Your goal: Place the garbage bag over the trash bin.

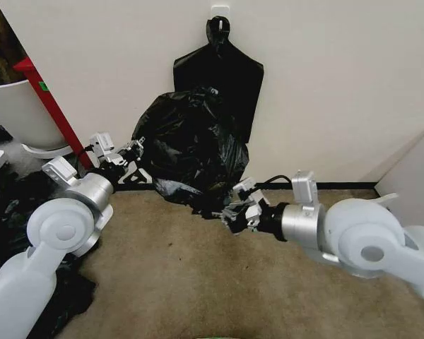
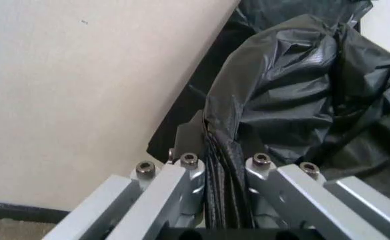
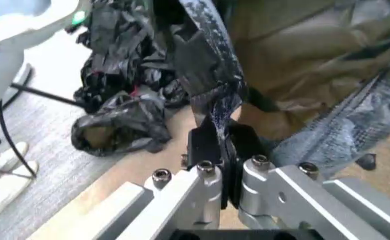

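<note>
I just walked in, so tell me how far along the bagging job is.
Done: both claws have hold of the garbage bag, the left claw shut on its upper edge, the right claw on its lower edge. In hand: the bag hangs crumpled between them by the wall. Left: getting it over the trash bin.

The garbage bag (image 1: 191, 145) is thin, glossy black plastic film, deeply wrinkled. Both grippers' fingers (image 2: 174, 192) are smooth, matt silver metal with bolt heads. The floor (image 1: 198, 282) is rough brown carpet.
</note>
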### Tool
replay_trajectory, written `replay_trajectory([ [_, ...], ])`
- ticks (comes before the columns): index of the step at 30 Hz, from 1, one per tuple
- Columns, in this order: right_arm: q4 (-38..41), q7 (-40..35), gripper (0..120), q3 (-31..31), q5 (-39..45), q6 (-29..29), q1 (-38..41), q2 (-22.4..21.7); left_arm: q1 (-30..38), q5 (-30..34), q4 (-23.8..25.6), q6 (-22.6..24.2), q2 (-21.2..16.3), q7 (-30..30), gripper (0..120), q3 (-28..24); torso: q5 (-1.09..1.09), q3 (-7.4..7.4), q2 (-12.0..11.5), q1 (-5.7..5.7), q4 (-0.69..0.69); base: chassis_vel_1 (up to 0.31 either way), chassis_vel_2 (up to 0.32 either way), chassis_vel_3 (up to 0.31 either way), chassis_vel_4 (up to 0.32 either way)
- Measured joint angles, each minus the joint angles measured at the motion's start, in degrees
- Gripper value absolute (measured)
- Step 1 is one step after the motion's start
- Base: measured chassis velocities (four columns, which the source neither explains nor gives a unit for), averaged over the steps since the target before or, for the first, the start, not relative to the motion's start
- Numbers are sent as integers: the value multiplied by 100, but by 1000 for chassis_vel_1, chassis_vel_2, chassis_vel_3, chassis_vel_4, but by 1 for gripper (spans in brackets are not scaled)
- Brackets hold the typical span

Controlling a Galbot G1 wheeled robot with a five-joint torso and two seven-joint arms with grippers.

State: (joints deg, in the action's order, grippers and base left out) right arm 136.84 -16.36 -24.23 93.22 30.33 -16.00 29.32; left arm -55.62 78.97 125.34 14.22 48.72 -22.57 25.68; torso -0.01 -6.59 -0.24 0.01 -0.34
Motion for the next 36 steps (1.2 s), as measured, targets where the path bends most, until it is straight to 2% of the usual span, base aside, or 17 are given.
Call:
replay_trajectory([
  [9,-22,159,0,-526,-728,18,58,143,93,40,-1,-15,24,-145,4,-77,1,0,0,0,0,0,0,0,0],
  [12,-130,193,0,-700,-1012,21,22,176,118,237,74,-10,26,-225,4,-59,0,0,0,0,0,0,0,0,0],
  [15,-363,276,0,-694,-1269,-1,-166,127,153,627,177,52,-18,-349,4,50,1,0,0,0,0,0,0,0,0],
  [20,-590,361,0,-619,-1499,-132,-402,39,225,939,203,107,-40,-442,4,91,2,0,0,0,-1,0,0,0,0],
  [36,-1179,590,0,-505,-2366,-430,-681,-125,225,1654,270,205,-9,-600,4,130,2,0,0,0,-1,0,0,0,0],
])
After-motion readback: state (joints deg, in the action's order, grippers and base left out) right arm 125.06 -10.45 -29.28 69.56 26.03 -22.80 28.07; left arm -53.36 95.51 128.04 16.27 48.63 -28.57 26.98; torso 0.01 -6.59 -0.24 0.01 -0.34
